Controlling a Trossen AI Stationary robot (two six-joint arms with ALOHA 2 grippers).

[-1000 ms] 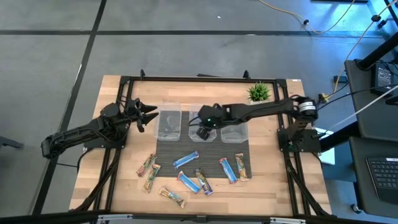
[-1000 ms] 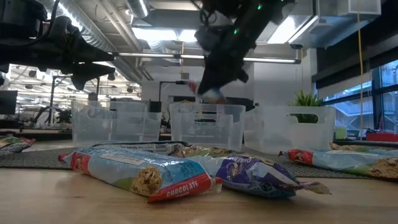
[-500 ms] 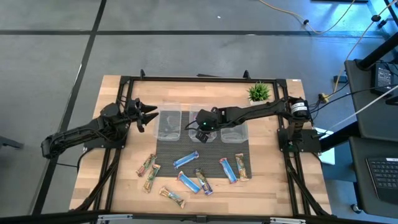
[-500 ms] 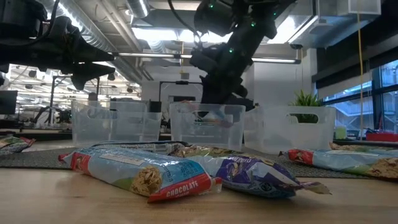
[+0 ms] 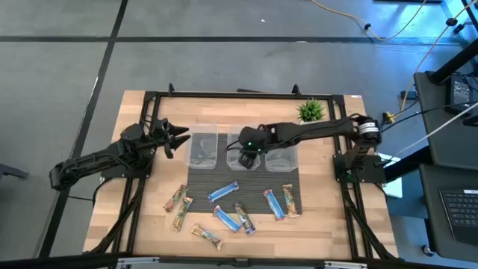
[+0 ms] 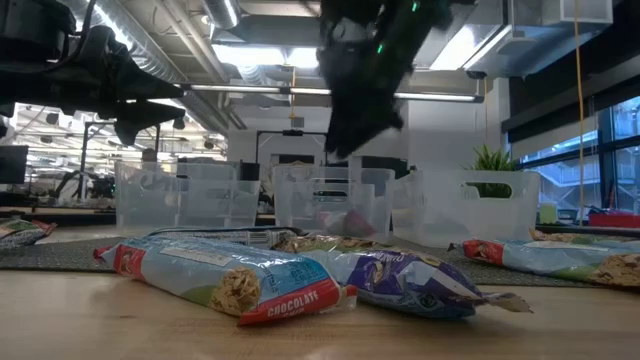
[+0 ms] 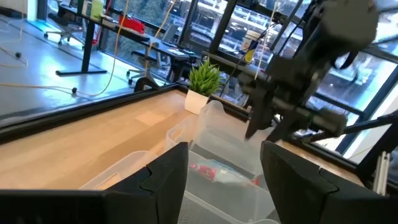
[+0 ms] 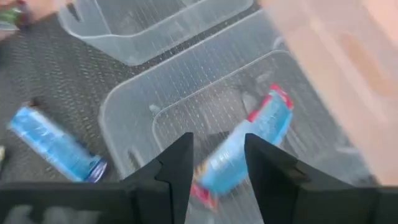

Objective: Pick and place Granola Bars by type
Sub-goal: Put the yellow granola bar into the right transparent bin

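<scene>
One blue bar [image 8: 245,146] lies in the middle bin [image 8: 124,115] — right tool [image 8: 214,165] open above, left tool [image 7: 221,168] open at nine o'clock.

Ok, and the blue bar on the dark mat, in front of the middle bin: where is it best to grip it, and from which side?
Probably at its middle, across the narrow width, coming from straight above. The blue bar lies flat and slanted on the dark mat, free along both long edges, so the fingers should follow its slant.
</scene>
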